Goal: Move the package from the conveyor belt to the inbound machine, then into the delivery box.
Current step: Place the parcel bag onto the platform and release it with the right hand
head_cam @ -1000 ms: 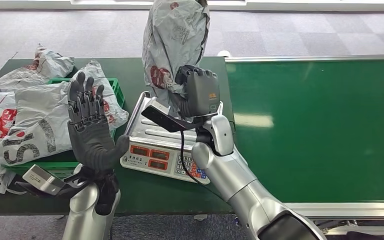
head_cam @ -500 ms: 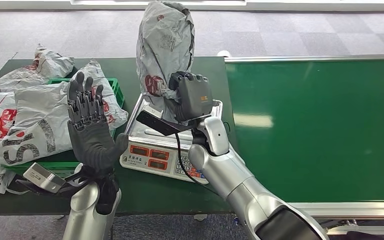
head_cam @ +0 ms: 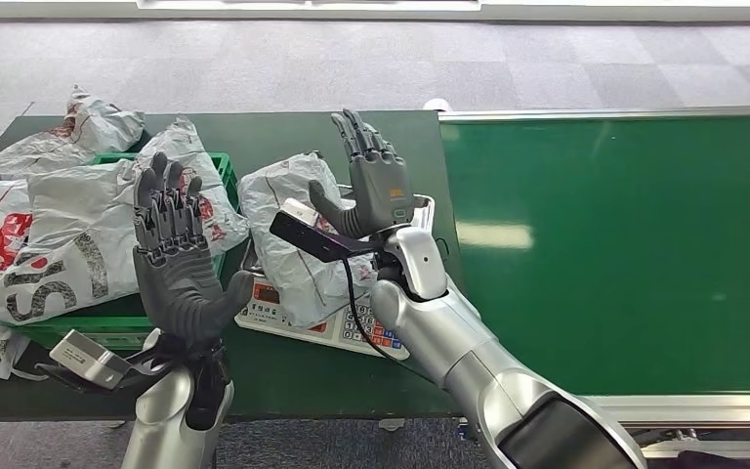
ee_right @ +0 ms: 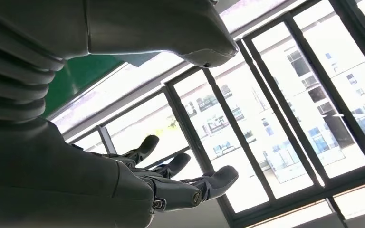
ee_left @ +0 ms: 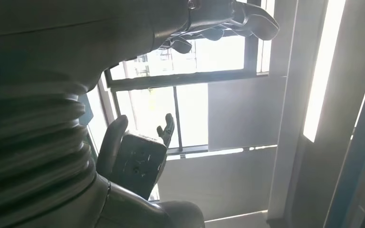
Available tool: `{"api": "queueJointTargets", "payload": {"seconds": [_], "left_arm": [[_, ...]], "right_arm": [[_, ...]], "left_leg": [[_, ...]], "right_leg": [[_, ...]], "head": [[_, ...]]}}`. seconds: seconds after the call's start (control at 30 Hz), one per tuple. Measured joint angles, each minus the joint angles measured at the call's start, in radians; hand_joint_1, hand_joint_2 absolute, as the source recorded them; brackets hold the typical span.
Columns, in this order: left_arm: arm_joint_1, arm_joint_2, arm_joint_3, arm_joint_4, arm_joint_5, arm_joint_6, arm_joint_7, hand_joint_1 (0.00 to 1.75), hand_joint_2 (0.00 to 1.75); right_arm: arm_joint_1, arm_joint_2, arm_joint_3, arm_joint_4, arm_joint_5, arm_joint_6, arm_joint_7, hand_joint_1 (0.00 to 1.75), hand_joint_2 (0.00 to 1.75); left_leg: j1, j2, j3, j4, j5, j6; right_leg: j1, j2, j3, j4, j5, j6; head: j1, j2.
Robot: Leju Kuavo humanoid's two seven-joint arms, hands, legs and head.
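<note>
Head view: package (head_cam: 298, 249) lies on the scale (head_cam: 283, 315), apparently overhanging its left edge; it may slide off. Right robot hand (head_cam: 371, 186) and left robot hand (head_cam: 171, 254) spread wide, empty.

Lying across the scale (head_cam: 352, 327), on the table (head_cam: 283, 376) left of the conveyor belt (head_cam: 625, 244): the package (head_cam: 298, 244). Sitting left of the scale: a crate (head_cam: 217, 171), bags (head_cam: 68, 230) piling in and over it. Hovering just right of the package: the right hand (head_cam: 371, 181). Rising before the crate: the left hand (head_cam: 171, 249).
</note>
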Motion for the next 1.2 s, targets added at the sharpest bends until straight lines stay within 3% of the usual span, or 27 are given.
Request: {"api": "queueJointTargets", "payload": {"seconds": [0.43, 0.5, 0.57, 0.67, 0.77, 0.93, 1.07, 1.2], "left_arm": [[0.025, 0.015, -0.018, -0.019, 0.009, 0.037, 0.000, 0.00, 1.75], [0.031, 0.018, -0.019, -0.023, 0.005, 0.048, 0.001, 0.00, 1.75], [0.035, 0.020, -0.019, -0.018, -0.017, 0.074, 0.011, 0.00, 1.75], [0.018, 0.028, -0.019, 0.027, -0.101, 0.157, 0.048, 0.00, 1.75], [-0.028, 0.042, -0.016, 0.115, -0.223, 0.251, 0.121, 0.00, 1.75], [-0.105, 0.069, -0.011, 0.252, -0.444, 0.381, 0.257, 0.00, 1.75], [-0.141, 0.077, -0.011, 0.315, -0.537, 0.402, 0.324, 0.00, 1.75], [-0.196, 0.099, -0.015, 0.421, -0.858, 0.425, 0.497, 0.00, 1.75]], "right_arm": [[0.000, 0.000, -0.010, 0.005, 0.003, 0.029, -0.013, 0.00, 0.00], [0.012, -0.001, -0.022, -0.015, 0.003, -0.024, -0.060, 0.00, 0.87], [0.061, -0.002, -0.065, -0.116, -0.004, -0.090, -0.178, 0.00, 1.75], [0.179, -0.001, -0.193, -0.428, -0.092, -0.126, -0.410, 0.00, 1.75], [0.286, -0.001, -0.309, -0.773, -0.214, -0.130, -0.526, 0.00, 1.75], [0.402, -0.001, -0.390, -1.176, -0.270, -0.129, -0.550, 0.00, 1.75], [0.444, -0.001, -0.411, -1.328, -0.282, -0.126, -0.550, 0.00, 1.75], [0.473, -0.002, -0.414, -1.415, -0.291, -0.126, -0.549, 0.00, 1.75]], "left_leg": [[0.000, 0.000, 0.000, 0.000, 0.000, 0.000], [0.000, 0.000, 0.000, 0.000, 0.000, 0.000], [0.000, -0.001, 0.000, 0.000, 0.000, 0.000], [0.000, -0.006, -0.002, 0.001, 0.000, 0.000], [0.000, -0.011, -0.004, 0.001, 0.000, 0.000], [-0.001, -0.005, -0.003, 0.001, -0.001, 0.001], [-0.001, -0.005, -0.002, 0.001, -0.001, 0.001], [-0.001, -0.005, -0.002, 0.001, 0.000, 0.001]], "right_leg": [[0.000, 0.000, 0.000, 0.000, 0.000, 0.000], [0.000, 0.000, 0.000, 0.000, 0.000, 0.000], [0.000, -0.001, -0.001, 0.000, 0.000, 0.000], [0.000, -0.005, -0.001, 0.000, -0.001, 0.000], [-0.001, -0.010, -0.001, -0.001, -0.001, 0.001], [-0.002, -0.006, -0.001, -0.001, -0.001, 0.001], [-0.001, -0.006, -0.001, -0.001, -0.001, 0.001], [-0.001, -0.006, -0.001, -0.001, 0.000, 0.000]], "head": [[0.000, 0.000], [0.000, 0.000], [0.000, 0.000], [0.000, 0.000], [0.000, 0.000], [0.000, 0.000], [0.000, 0.000], [0.000, 0.000]]}}
